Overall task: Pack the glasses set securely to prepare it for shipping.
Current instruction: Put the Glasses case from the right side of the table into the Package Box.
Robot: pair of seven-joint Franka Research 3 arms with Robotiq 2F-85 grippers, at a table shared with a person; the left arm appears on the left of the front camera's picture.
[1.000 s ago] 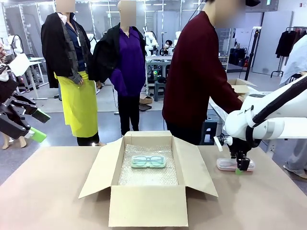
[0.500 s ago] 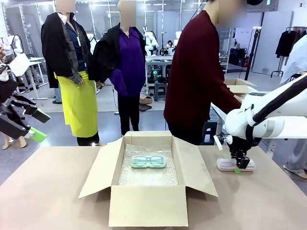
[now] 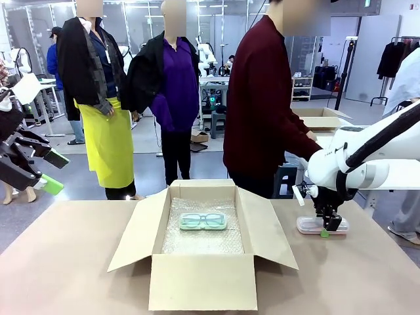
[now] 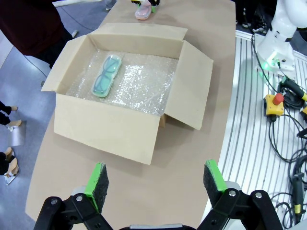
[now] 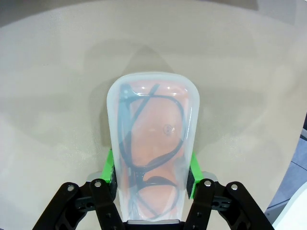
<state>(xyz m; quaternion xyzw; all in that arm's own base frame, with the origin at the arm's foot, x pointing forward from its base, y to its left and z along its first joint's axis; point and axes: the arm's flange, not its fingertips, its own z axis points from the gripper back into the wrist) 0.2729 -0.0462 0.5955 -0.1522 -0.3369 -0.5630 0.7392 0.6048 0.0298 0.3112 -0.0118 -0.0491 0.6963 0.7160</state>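
A mint green case (image 3: 203,222) showing dark-rimmed spectacles lies flat on bubble wrap inside the open cardboard box (image 3: 201,279); the left wrist view has it at the box's far left (image 4: 106,75). The pale pink case (image 3: 310,226) is to the right of the box, at table level. My right gripper (image 3: 326,228) is shut on it from above. In the right wrist view the green pads (image 5: 109,167) press both long sides of the pink case (image 5: 151,139). My left gripper (image 3: 47,172) hangs open, high off the table's left side, and looks down at the box (image 4: 156,179).
The box's flaps (image 3: 131,239) stand spread to both sides. A person in a dark red top (image 3: 262,105) stands behind the table and reaches toward another box (image 3: 325,120) on a side table. Bare tabletop (image 3: 65,262) lies left of the box.
My right gripper has not shifted along the pink case. The person behind has straightened up a little. The left arm has not moved.
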